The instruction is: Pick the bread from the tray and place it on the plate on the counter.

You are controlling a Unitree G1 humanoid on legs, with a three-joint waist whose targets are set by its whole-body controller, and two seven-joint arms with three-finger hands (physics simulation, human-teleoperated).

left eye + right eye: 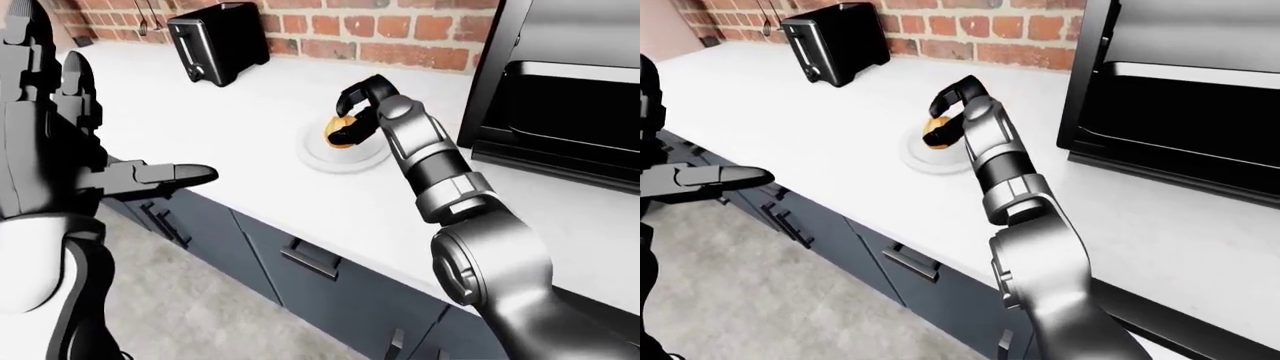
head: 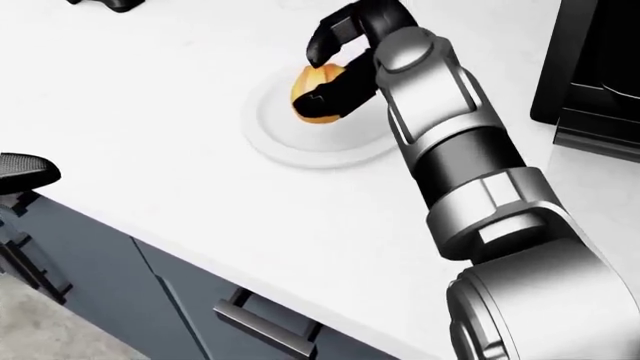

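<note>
The golden bread [image 2: 306, 84] sits in the middle of the white plate [image 2: 270, 142] on the white counter [image 2: 150, 112]. My right hand [image 2: 312, 75] reaches over the plate. Its fingers [image 2: 330, 34] arch over the top of the bread and its thumb lies against the bread's side, so the hand is closed round it. The bread is low, at or just above the plate's surface. My left hand [image 1: 170, 174] is open and empty, its fingers stretched flat, off the counter's edge at the left of the left-eye view. No tray shows in any view.
A black toaster [image 1: 215, 41] stands at the top left by the brick wall. A black oven or microwave [image 1: 570, 112] stands on the counter to the right of the plate. Grey drawers with handles [image 1: 310, 259] run below the counter's edge.
</note>
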